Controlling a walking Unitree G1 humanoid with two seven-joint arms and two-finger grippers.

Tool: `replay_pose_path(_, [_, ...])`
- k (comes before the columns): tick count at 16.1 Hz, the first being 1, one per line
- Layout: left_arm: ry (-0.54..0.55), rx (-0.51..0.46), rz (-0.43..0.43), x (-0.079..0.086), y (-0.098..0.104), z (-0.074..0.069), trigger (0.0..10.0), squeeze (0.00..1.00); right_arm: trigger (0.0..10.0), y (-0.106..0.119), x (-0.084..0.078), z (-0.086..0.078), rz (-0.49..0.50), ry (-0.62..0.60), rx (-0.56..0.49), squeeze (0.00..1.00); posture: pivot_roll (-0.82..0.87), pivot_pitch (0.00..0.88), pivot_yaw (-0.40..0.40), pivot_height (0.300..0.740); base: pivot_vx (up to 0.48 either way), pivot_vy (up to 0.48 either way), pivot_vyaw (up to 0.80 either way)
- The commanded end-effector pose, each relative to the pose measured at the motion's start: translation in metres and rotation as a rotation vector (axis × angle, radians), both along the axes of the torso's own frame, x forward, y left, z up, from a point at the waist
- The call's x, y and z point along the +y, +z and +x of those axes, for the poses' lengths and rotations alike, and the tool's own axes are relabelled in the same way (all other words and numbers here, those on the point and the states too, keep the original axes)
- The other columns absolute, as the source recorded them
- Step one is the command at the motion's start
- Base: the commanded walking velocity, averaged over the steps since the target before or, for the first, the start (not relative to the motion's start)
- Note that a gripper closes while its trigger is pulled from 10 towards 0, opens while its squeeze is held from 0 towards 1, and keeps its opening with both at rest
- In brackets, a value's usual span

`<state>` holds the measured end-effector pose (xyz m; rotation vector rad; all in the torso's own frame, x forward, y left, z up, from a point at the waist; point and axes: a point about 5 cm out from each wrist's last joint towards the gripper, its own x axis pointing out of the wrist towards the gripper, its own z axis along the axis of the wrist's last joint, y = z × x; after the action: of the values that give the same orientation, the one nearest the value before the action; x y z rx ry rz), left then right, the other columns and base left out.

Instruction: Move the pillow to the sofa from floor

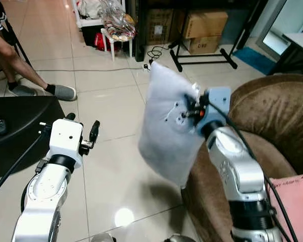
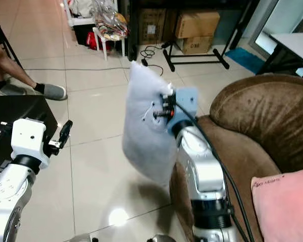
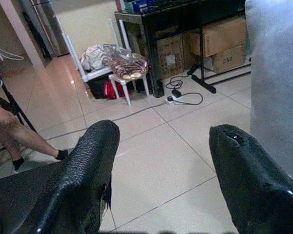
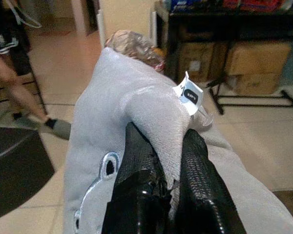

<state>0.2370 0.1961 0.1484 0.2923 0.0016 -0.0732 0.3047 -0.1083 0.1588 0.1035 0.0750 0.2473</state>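
Pillow: the grey pillow (image 1: 167, 128) hangs in the air off the tiled floor (image 1: 106, 166), dangling just beside the front edge of the brown sofa (image 1: 272, 116), not yet over its seat.
Right gripper: the right gripper (image 4: 161, 161) is pinched tight on a bunched fold of the pillow's fabric near its tag, fingers pressed together with cloth between them.
Right arm pose: raised and bent forward, wrist level with the sofa's armrest, forearm running up along the sofa's front edge.
Left gripper: the left gripper (image 3: 161, 161) is spread wide and holds nothing; it hovers over bare floor beside the pillow.
Left arm pose: held out low in front, near the corner of a black table (image 1: 20, 126).
Doing the step well: likely the carry. Swing the arm rightward over the seat, keeping the pillow high enough to clear the armrest, and release only once most of it rests on the cushion.
Risk: the hold takes only a fold, so a quick swing may let it slip.
Also there: a pink pillow (image 1: 298, 201) on the sofa; a seated person's leg (image 1: 25, 75) at the far left.
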Motion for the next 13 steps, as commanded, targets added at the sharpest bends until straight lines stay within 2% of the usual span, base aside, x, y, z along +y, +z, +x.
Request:
replay_pose_path(1, [-0.013,-0.001,0.008,-0.003,0.000,-0.002,10.0,0.00,10.0,0.003,-0.001,-0.003,0.002,0.008,-0.014,0.00,-0.03,0.000,-0.080,0.740,0.000,0.000,0.00])
replay_pose_path(4, [-0.005,-0.003,0.002,-0.003,-0.002,-0.003,10.0,0.00,10.0,-0.015,-0.004,-0.007,0.008,-0.014,0.069,0.00,-0.03,0.000,-0.079,0.740,0.000,0.000,-0.75])
replay_pose_path(5, [0.003,-0.004,-0.004,-0.002,-0.002,-0.004,10.0,0.00,10.0,-0.018,-0.006,-0.008,-0.043,-0.025,0.065,0.00,-0.03,0.000,-0.080,0.740,0.000,0.000,-0.76])
replay_pose_path(7, [0.003,-0.005,0.000,-0.003,-0.002,-0.004,10.0,0.00,10.0,-0.017,-0.005,-0.008,-0.047,-0.037,0.042,0.00,-0.02,0.000,-0.087,0.740,0.000,0.000,-0.76])
replay_pose_path(8, [0.007,-0.005,0.007,-0.002,-0.002,-0.004,10.0,0.00,10.0,-0.015,-0.006,-0.005,-0.040,-0.109,0.017,0.00,-0.02,0.000,-0.088,0.740,0.000,0.000,-0.77])
replay_pose_path(10, [0.011,-0.006,0.015,-0.002,-0.003,-0.005,10.0,0.00,10.0,-0.013,-0.006,-0.004,-0.038,-0.152,-0.031,0.00,-0.01,0.000,-0.094,0.740,0.000,0.000,-0.79])
replay_pose_path(13, [0.017,-0.011,0.019,-0.002,-0.003,-0.006,10.0,0.00,10.0,-0.015,-0.004,-0.005,-0.006,-0.138,-0.006,0.00,-0.01,0.000,-0.098,0.740,0.000,0.000,-0.80])
